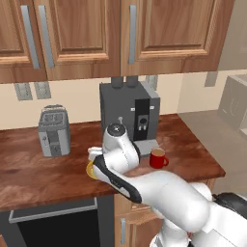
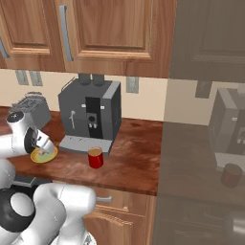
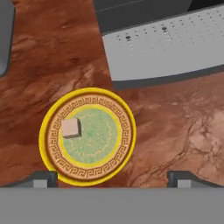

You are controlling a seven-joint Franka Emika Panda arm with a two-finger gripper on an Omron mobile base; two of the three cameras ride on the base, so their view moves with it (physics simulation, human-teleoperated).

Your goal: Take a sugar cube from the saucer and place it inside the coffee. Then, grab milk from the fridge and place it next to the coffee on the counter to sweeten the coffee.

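The end effector [image 3: 113,178] hangs above the saucer [image 3: 114,110] with its fingertips [image 3: 43,178] spread wide and released, nothing between them. The sugar cube [image 3: 70,128] lies on the saucer's left inner rim in the hand view, ahead of the left fingertip. The saucer rests on the bench [image 1: 29,169], just beside the coffee machine's [image 1: 129,112] grey tray, with the coffee [image 1: 157,158] near its other corner

The sugar cube [image 3: 70,128], tiny and pale pink-white, lies on the saucer [image 3: 124,114], toward one side of its greenish centre. The yellow saucer sits flat on the reddish-brown tabletop [image 1: 29,169]. The glossy red coffee [image 1: 157,158] stands upright nearby, well apart from the saucer.
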